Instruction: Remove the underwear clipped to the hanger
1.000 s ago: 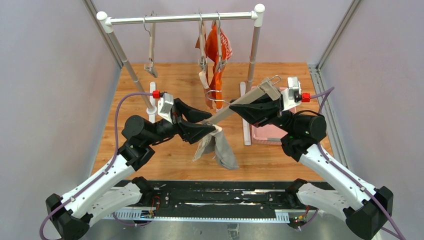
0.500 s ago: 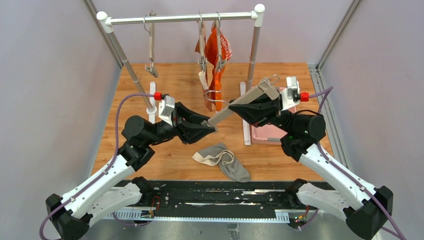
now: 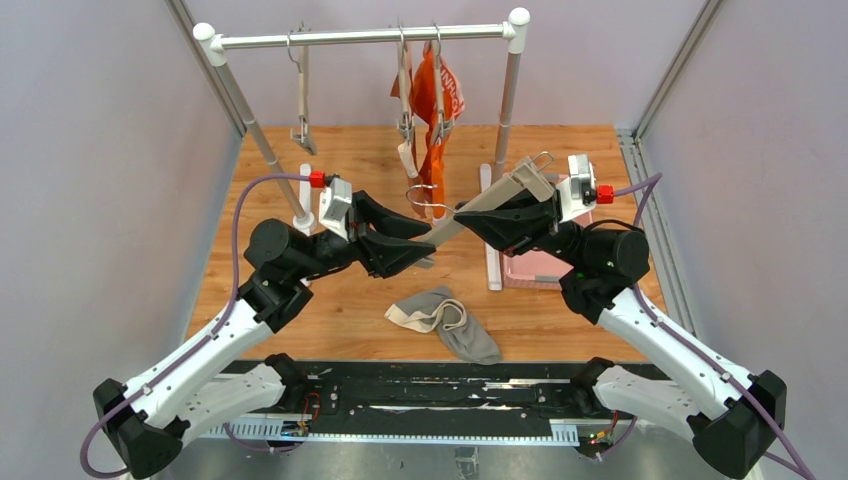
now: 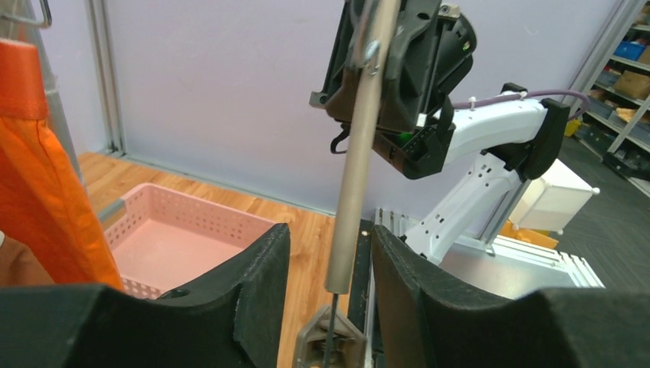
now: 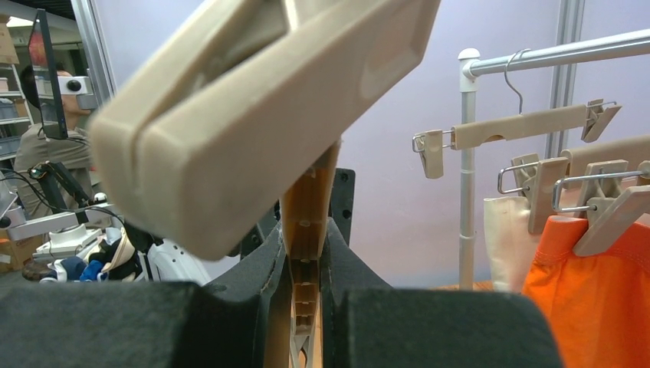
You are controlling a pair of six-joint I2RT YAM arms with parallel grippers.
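The grey-beige briefs (image 3: 445,320) with a cream waistband lie loose on the table near the front. My right gripper (image 3: 472,218) is shut on a beige clip hanger (image 3: 505,188), holding it tilted above the table; it also shows in the right wrist view (image 5: 306,253). My left gripper (image 3: 430,246) is open, its jaws on either side of the hanger's low end and empty clip (image 4: 329,345) without touching. The orange briefs (image 3: 440,110) hang clipped on the rack. A rust-brown cloth (image 4: 17,270) shows beside them.
A rack (image 3: 365,38) stands at the back with one bare clip hanger (image 3: 302,100) on its left part. A pink basket (image 3: 535,265) sits right of the rack's right foot, under my right arm.
The grey-beige briefs dropped from the hanger's low clip onto the table. My left gripper closed partway and lifted a little. The right gripper kept hold of the hanger.
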